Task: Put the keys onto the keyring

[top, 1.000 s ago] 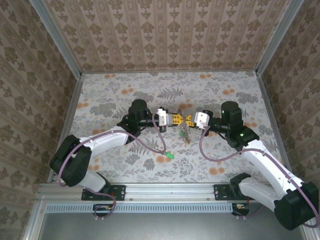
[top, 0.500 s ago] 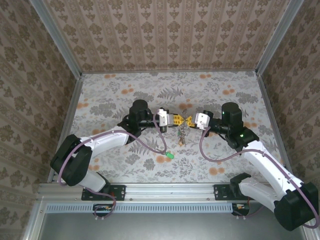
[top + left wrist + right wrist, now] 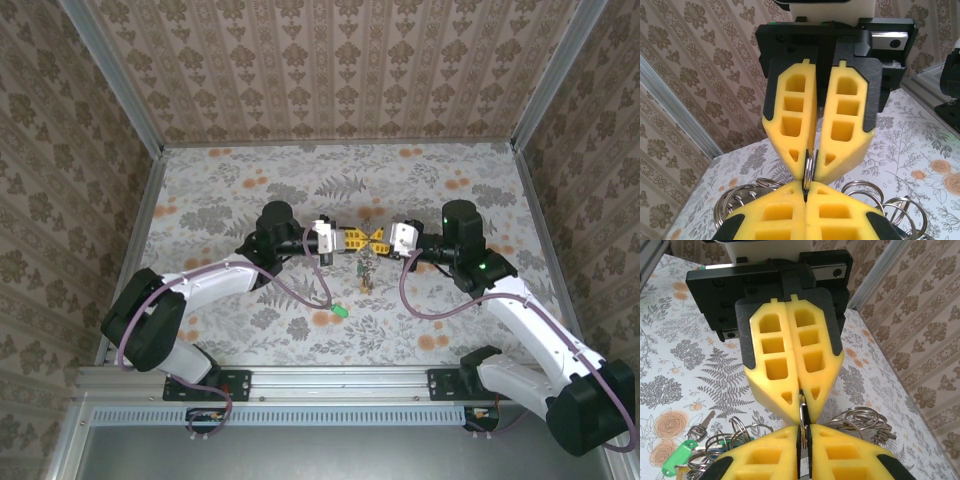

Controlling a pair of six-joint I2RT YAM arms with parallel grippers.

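Note:
My left gripper (image 3: 364, 239) and right gripper (image 3: 378, 239) meet tip to tip above the middle of the table. The left is shut, and the right is closing, on the same thin metal keyring (image 3: 809, 167), which stands edge-on between both pairs of yellow fingers. In the right wrist view the keyring (image 3: 802, 412) runs from my right gripper (image 3: 802, 436) up into the left gripper (image 3: 801, 402) opposite. A bunch of small rings and keys (image 3: 365, 273) hangs under the grippers. A green-headed key (image 3: 677, 460) and a bare metal key (image 3: 702, 424) lie among ring loops. Another green key (image 3: 340, 312) lies apart on the table.
Loose loops of wire rings (image 3: 742, 197) hang over the floral table on both sides below the fingers, with more rings (image 3: 862, 421) at the right. Patterned walls (image 3: 330, 70) and metal rails (image 3: 150, 200) close in the table. Purple cables (image 3: 300, 290) trail from both arms.
The right gripper has edged a little to the left against the left one. The hanging bunch has swung slightly left. The left grip on the ring holds.

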